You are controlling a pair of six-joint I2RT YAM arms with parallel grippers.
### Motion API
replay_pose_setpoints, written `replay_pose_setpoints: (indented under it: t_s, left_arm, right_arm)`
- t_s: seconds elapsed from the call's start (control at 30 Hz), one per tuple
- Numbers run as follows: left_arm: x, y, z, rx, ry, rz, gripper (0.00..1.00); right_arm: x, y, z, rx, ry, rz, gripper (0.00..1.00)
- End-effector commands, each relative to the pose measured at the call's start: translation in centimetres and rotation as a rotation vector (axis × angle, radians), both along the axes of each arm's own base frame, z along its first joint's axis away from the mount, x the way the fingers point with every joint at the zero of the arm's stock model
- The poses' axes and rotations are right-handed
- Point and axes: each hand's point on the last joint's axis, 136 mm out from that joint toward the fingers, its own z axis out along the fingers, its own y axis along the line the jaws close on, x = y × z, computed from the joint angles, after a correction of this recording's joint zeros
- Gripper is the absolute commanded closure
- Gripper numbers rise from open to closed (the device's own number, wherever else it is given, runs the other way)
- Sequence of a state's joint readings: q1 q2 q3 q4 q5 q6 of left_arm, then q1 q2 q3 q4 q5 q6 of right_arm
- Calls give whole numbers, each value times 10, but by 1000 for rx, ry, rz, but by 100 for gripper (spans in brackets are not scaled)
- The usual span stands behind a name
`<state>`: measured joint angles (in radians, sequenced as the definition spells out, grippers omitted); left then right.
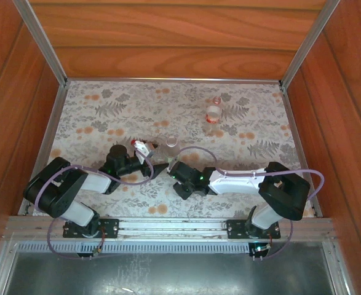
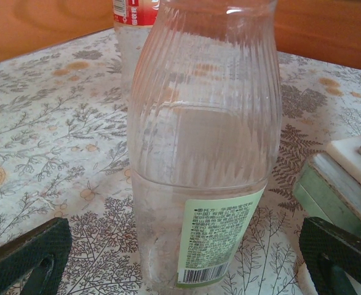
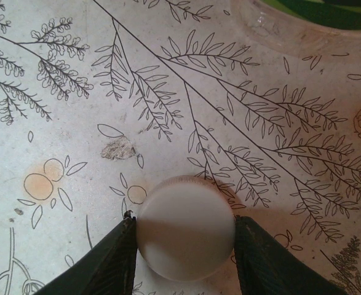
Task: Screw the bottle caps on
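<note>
A clear bottle with a green-yellow label (image 2: 205,153) stands upright between my left gripper's (image 2: 180,264) fingers (image 2: 26,258), which sit wide apart and clear of its sides. The same bottle (image 1: 171,145) rises just beyond the left gripper (image 1: 157,161), and its base (image 3: 303,21) shows in the right wrist view. A white bottle cap (image 3: 185,226) lies flat on the cloth, and my right gripper (image 3: 185,246) has a fingertip (image 3: 122,249) against each side of it. The right gripper (image 1: 175,167) points down beside the bottle. The shorter bottle with a reddish band (image 1: 213,113) stands further back (image 2: 134,15).
A flower-printed cloth (image 1: 106,117) covers the table, which has wooden walls (image 1: 168,43) on three sides. A pale block with a nut (image 2: 346,172) sits close on the right in the left wrist view. A small worn patch (image 3: 119,149) marks the cloth.
</note>
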<state>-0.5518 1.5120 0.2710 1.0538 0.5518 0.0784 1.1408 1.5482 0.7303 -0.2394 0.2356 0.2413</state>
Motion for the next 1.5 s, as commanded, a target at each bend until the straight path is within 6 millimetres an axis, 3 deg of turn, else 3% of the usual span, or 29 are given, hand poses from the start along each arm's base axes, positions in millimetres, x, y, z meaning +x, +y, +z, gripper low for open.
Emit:
replay_pose_setpoints:
  t_s: [0.0,0.3,0.63,1.2,1.33,1.47]
  left_arm:
    - [7,-3,8,-18,-19,3,0]
    - [15,-9,11,-25,-25,-8,0]
    - [25,-22,10,-27,-26,-35,0]
    - [28,-46,8,-35,-21,-76,0]
    - [29,-55,3,-32,-8,-85,6]
    - [29,-55,1,-34,-5,-81,21]
  right_arm:
    - [-4,-4,-4,-34,1,4,56]
    - [-5,-8,11,7,-8,-7,58]
    - [3,-26,35,50,-34,-71,57]
    - [9,-38,39,48,-47,-110,58]
    - [9,-40,40,45,-48,-114,58]
    - [8,-41,43,55,-51,-119,58]
